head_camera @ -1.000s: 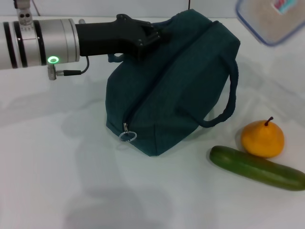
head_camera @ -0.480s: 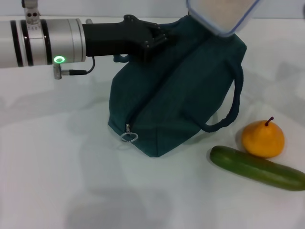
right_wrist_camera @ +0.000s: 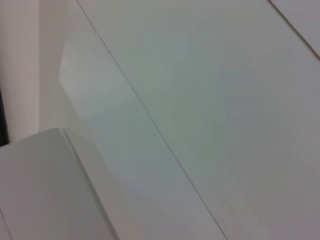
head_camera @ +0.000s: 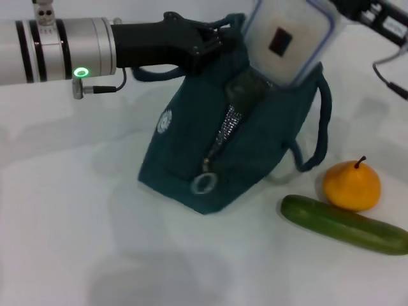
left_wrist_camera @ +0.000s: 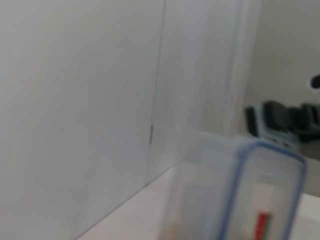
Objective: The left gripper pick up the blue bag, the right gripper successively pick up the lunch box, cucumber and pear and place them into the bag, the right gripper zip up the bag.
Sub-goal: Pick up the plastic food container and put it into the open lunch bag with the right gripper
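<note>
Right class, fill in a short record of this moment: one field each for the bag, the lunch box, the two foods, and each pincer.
bag: blue bag on the white table, held up by its top edge, zipper open
lunch box: lunch box tilted, lower end entering the bag's opening
pear: pear on the table beside the bag
cucumber: cucumber lying in front of the pear, touching it
left pincer: left pincer shut on the bag's top edge
right pincer: right pincer at the lunch box's upper end, fingers hidden
</note>
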You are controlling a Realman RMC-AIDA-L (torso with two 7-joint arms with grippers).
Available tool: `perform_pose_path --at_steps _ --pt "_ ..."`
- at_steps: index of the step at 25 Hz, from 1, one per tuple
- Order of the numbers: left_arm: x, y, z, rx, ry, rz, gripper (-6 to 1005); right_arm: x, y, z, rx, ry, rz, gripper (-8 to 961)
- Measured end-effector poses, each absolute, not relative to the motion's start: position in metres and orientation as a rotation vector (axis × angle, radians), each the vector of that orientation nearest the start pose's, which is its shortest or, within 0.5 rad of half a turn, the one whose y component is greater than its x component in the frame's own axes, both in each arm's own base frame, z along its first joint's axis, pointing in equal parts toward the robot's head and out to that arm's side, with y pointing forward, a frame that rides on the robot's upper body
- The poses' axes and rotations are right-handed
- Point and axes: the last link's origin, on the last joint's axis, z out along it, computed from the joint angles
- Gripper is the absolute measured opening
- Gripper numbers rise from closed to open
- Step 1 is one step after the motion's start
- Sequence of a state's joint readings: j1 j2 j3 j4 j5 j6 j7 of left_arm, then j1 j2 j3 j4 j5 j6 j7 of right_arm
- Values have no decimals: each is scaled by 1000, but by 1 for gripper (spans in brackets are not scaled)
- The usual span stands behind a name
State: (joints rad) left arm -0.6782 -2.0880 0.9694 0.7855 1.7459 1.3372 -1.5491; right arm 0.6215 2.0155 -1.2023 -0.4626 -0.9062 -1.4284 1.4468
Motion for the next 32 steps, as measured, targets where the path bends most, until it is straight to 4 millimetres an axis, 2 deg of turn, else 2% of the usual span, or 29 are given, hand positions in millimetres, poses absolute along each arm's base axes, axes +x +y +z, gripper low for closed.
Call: perform_pose_path --at_steps 10,14,21,27,32 --pt "-161 401 -1 -2656 -442 -779 51 197 365 19 -2323 762 1486 168" --pt "-159 403 -5 -2662 -450 -781 51 200 365 15 -2346 757 1435 177" --pt "-157 406 -7 -2662 -445 -769 51 197 380 -2 -2434 750 1228 193" --pt "-156 407 -7 -2662 -443 -769 51 189 382 -8 -2488 726 1190 207" --pt "-158 407 -7 -2652 -449 -761 51 187 381 -4 -2487 692 1195 218"
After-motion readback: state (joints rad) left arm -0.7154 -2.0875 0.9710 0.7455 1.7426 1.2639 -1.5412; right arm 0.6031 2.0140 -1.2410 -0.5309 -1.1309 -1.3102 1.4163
